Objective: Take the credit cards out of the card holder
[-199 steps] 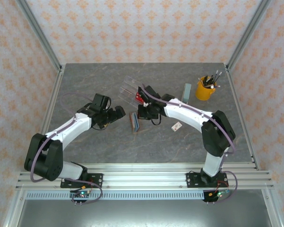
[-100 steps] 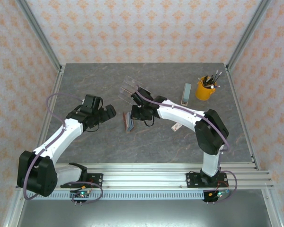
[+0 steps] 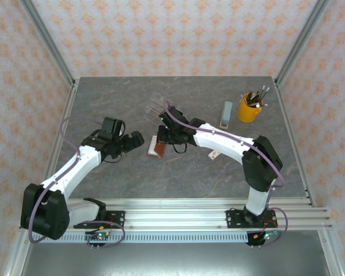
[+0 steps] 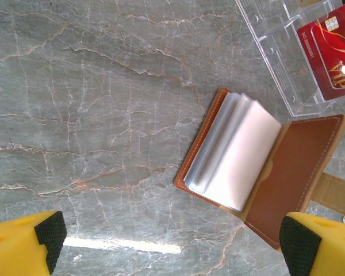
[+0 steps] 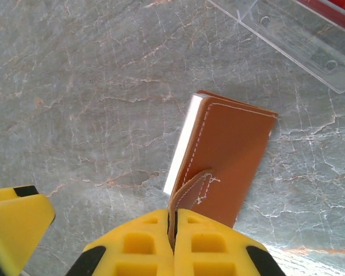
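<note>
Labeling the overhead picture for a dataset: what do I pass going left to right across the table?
In order: left gripper → card holder → white tag → grey block → yellow cup.

Stitched leather card holder point(image 4: 299, 167), glossy plastic credit card point(image 4: 332, 54), clear acrylic tray point(image 4: 269, 27), smooth stone-look table point(image 4: 75, 86)

Left wrist view: red card point(image 4: 328, 52) and tray point(image 4: 269, 31) are cut off at the upper right, the holder's point(image 4: 293, 167) strap point(image 4: 336, 195) at the right edge. Right wrist view, bottom: the strap's end is hidden inside the right gripper point(image 5: 173, 227).
</note>
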Available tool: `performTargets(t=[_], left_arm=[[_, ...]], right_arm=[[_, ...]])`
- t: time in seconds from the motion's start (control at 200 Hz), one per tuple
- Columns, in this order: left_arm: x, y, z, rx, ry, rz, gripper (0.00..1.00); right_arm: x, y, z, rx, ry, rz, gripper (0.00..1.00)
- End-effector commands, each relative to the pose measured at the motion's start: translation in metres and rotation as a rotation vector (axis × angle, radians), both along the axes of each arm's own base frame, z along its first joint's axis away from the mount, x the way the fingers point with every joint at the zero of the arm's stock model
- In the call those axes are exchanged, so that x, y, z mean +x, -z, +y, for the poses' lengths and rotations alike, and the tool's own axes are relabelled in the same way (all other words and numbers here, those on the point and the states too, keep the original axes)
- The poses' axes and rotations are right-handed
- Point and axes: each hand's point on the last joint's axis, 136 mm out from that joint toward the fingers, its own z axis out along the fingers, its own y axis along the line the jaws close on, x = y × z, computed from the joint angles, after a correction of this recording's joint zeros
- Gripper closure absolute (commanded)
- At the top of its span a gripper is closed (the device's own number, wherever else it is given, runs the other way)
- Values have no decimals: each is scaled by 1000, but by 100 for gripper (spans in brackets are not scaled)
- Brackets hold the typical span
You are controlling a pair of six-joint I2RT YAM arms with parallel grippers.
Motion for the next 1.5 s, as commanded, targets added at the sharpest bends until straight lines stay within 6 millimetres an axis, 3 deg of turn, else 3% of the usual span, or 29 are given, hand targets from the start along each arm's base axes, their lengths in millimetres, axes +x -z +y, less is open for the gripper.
performTargets(t=[0.0,0.33,0.525,0.796,1.086,1.496], left_arm=[[4,-8,-9,-52,28,-39,5],[10,-2,-51,-242,158,21,30],[24,7,-68,-312,200,58,42],[19,26,-92,-347,267,109,58],[33,49,-92,-278,218,150,81],[43,56,-85,-197,202,166,72]], right_arm=[[0,-10,-3,-4,-6,-46,97],[-3,26,-72,-208,116,4,97],[-1,36,-104,-269,157,34,97],[3,59,-111,-304,140,75,97],[7,71,-120,-364,134,72,98],[9,92,-125,-397,99,117,97]])
